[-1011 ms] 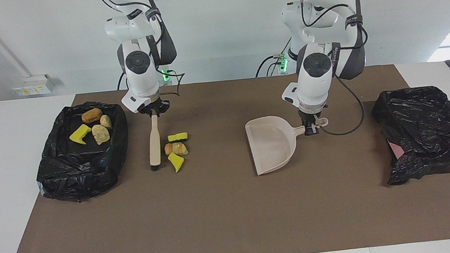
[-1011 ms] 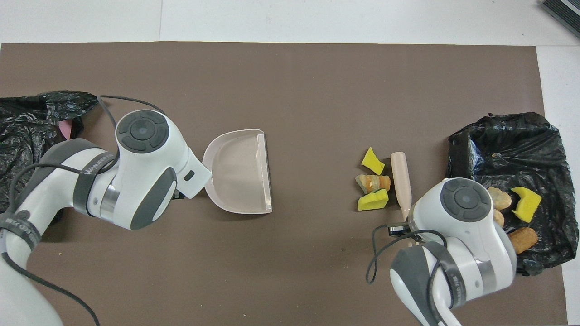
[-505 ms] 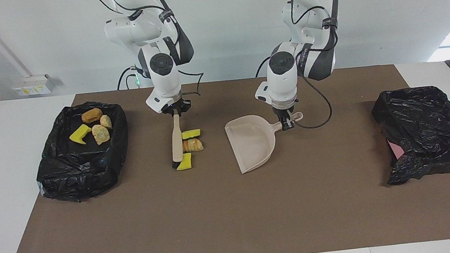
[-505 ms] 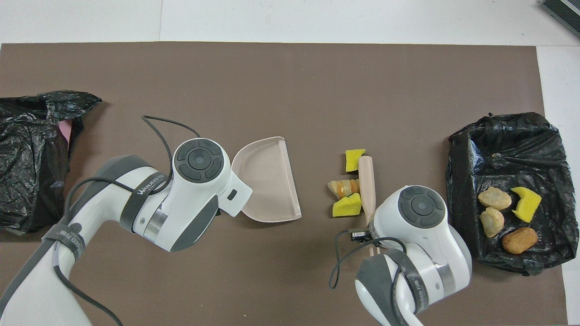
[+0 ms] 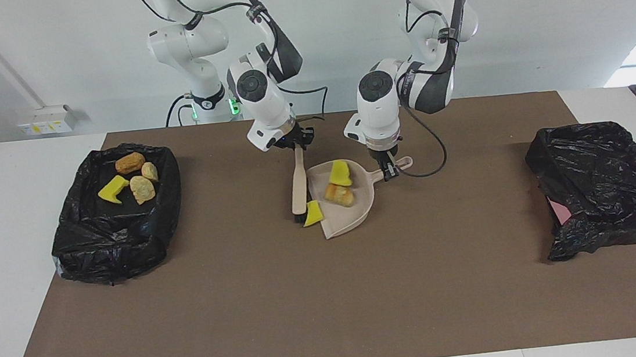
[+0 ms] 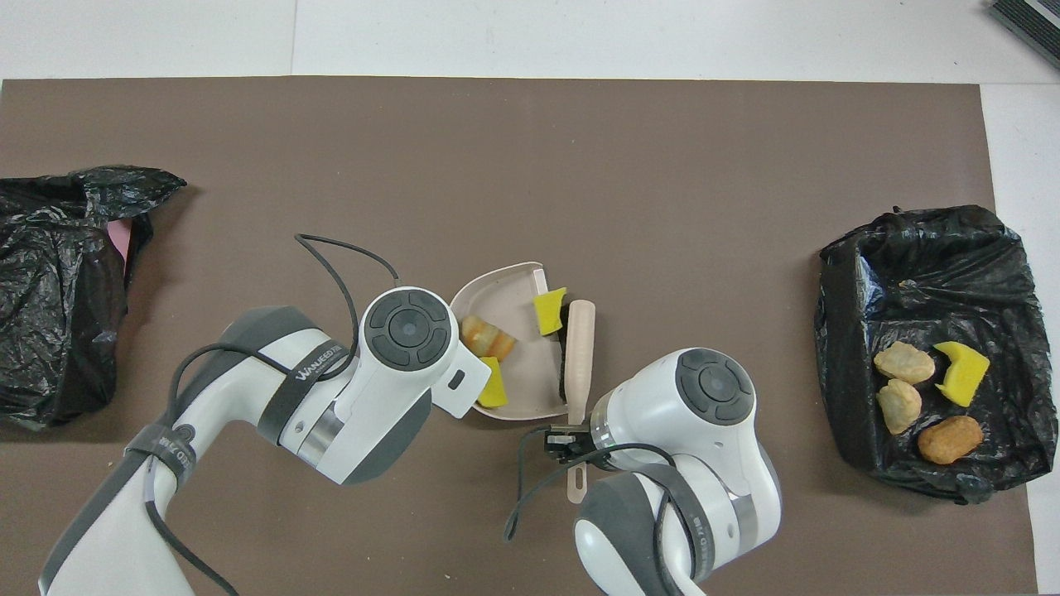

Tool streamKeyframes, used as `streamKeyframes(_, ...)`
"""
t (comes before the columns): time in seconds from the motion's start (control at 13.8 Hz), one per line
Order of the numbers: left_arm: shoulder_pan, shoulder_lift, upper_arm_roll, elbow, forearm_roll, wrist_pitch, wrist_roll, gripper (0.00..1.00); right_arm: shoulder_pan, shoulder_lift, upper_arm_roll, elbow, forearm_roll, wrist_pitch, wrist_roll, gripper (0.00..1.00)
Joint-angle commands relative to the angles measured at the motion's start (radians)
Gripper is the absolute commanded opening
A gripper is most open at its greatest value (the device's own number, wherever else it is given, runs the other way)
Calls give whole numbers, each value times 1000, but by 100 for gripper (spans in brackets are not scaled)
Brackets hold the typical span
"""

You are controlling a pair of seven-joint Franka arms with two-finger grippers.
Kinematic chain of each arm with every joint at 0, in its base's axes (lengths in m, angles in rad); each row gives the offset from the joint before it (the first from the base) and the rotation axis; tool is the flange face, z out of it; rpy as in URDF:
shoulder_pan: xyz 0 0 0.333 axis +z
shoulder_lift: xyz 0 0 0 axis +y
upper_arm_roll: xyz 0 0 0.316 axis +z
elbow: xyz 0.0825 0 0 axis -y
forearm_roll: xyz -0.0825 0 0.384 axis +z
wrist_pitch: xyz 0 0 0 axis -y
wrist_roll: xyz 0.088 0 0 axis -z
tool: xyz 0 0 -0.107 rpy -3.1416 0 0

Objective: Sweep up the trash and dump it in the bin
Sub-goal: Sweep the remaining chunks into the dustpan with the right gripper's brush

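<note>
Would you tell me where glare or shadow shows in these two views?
Facing view: bright window glare at the upper corner by the left arm's end; soft shadow under the dustpan. Overhead view: even light; sheen on the black bag; faint arm shadows on the brown mat.

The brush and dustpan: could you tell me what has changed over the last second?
The right gripper swept the brush and three trash pieces toward the dustpan, which the left gripper slid to meet them. Two pieces lie inside, one at its lip. Both bags unchanged.
</note>
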Motion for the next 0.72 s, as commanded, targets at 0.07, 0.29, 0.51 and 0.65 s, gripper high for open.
streamKeyframes(0.07,-37,10,11,-36,11,64,-51,0,-5,34,-1,104,52,-65,1,0)
streamKeyframes(0.29,-23,21,11,-30,10,70,-57,0,-59,-44,-12,123,-4,-208,-83,0)
streamKeyframes(0.51,27,18,13,-18,10,66,-36,0,-84,-153,-12,120,-161,-330,-72,0)
streamKeyframes(0.65,77,10,11,11,10,46,37,0,-74,-244,-9,108,-199,-410,9,0)
